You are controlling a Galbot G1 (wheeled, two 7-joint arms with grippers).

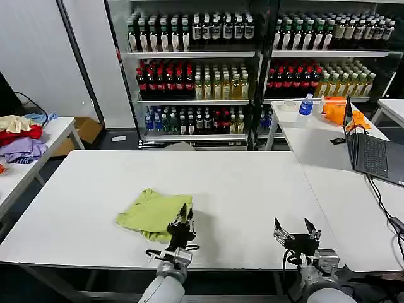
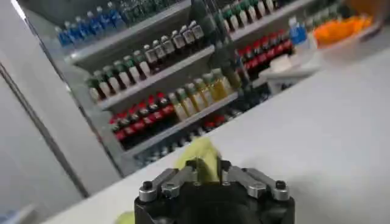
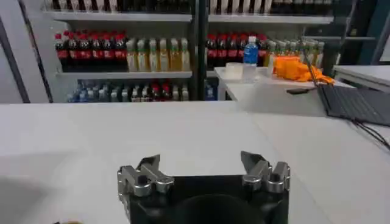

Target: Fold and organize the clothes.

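Your left gripper [image 1: 183, 221] pinched the lime-green T-shirt [image 1: 149, 213] at its near edge, ready to fold it. Your right gripper [image 1: 295, 231] waited with fingers spread, holding nothing, near the table [image 1: 252, 183] edge.

Bright, even light from above; the table [image 1: 252, 183] shows pale glare and only soft, short shadows. The left wrist view is motion-blurred, its shelves [image 2: 158, 67] tilted and smeared; the other views are sharper
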